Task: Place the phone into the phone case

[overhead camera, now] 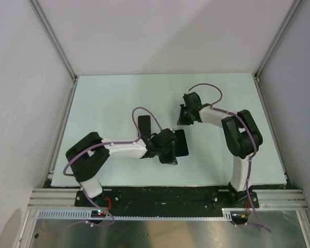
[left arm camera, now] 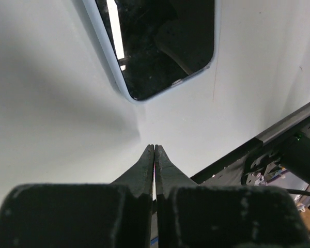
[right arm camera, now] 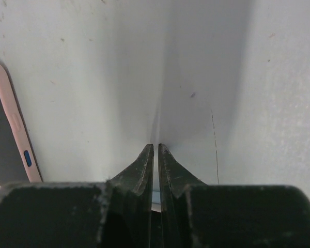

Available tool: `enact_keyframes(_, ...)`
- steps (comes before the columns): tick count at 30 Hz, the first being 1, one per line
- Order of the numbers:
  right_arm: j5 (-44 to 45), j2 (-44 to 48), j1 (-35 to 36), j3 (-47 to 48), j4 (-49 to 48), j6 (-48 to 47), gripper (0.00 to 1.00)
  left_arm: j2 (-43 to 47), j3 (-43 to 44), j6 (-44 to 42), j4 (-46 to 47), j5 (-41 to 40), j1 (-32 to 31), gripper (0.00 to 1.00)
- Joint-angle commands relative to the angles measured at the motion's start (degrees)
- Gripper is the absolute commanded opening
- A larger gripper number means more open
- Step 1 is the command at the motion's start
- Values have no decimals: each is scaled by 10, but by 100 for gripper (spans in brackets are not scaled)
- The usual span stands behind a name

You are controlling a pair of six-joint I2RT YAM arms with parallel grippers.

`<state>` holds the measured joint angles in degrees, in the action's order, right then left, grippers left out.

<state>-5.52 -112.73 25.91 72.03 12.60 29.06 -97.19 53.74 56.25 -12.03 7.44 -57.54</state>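
Left wrist view: left gripper (left arm camera: pixel 154 147) clenched, empty; phone (left arm camera: pixel 160 46) sits inside phone case (left arm camera: pixel 136 99) at twelve o'clock. The right wrist view shows the pink-rimmed slab (right arm camera: pixel 10 134), at nine o'clock; right gripper (right arm camera: pixel 155 146) clenched, empty.

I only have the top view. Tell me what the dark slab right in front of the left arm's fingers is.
Observer: In the left wrist view it is the phone, glossy black face up, with the phone case showing as a light-blue rim along its visible edges.
Operator: Report the left fingers.
Observer: The left fingers are pressed together and empty, their tips short of the phone's rounded corner.
Operator: Now identify the other dark slab, farther back.
Observer: The right wrist view shows it as a pink-rimmed slab with a small blue side button.
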Motion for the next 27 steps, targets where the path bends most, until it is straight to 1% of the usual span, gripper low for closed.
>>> enact_keyframes(1,-21,-11,2,7,25,-19,12,-25,27,34,37,16,-2,4)
enact_keyframes(8,-29,27,4,-61,13,-12,11,-60,33,50,40,-22,11,3)
enact_keyframes(12,-29,72,4,-115,2,4,10,-62,25,51,39,-37,34,3)
enact_keyframes(17,-18,121,3,-175,1,25,10,-55,20,34,39,-41,73,3)
enact_keyframes(27,34,221,4,-256,32,66,10,-41,27,-5,31,-41,132,3)
